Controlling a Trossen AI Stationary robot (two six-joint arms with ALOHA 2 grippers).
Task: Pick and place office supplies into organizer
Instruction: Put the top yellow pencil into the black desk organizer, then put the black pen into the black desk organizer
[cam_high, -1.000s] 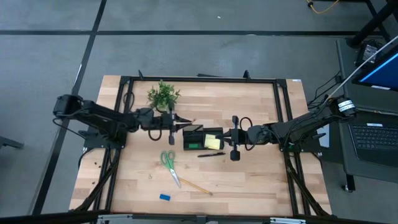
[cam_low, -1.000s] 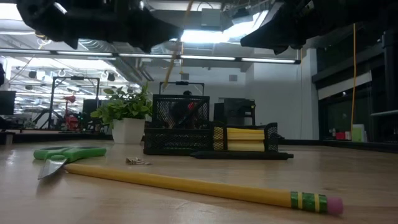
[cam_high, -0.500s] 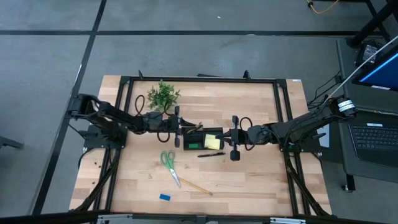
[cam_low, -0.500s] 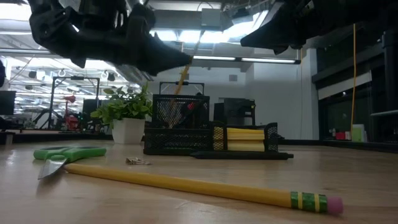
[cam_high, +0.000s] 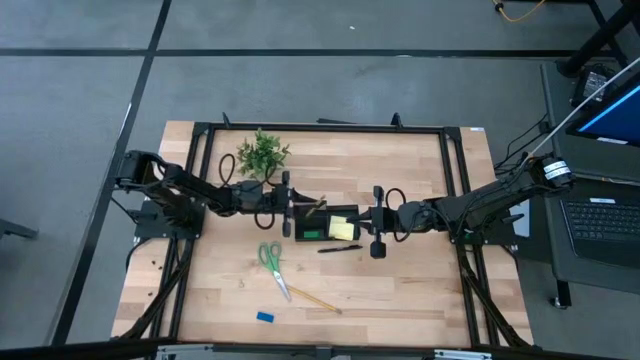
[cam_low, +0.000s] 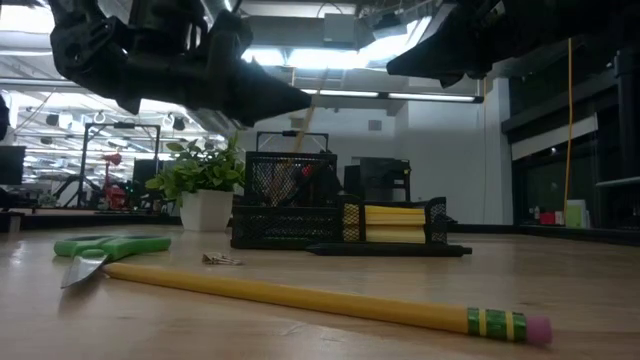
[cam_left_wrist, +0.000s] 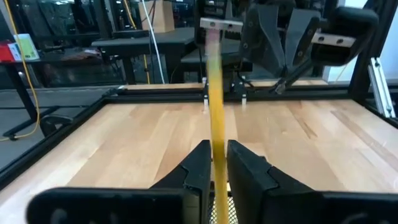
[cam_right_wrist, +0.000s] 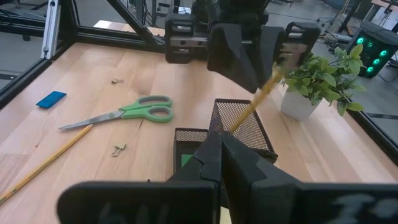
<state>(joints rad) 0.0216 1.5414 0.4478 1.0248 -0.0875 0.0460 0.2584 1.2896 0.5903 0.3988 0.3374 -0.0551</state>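
Two yellow wooden pencils show: one pencil lies low on the table, one tilted pencil is pinched by the left gripper. Since a moment ago its tip has dipped into the black mesh organizer at picture centre. The right gripper, fingers pressed together, waits just right of it.

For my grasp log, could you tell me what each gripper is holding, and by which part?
The left gripper pinches a yellow wooden pencil partway along its shaft, above the black mesh organizer. The right gripper holds nothing visible.
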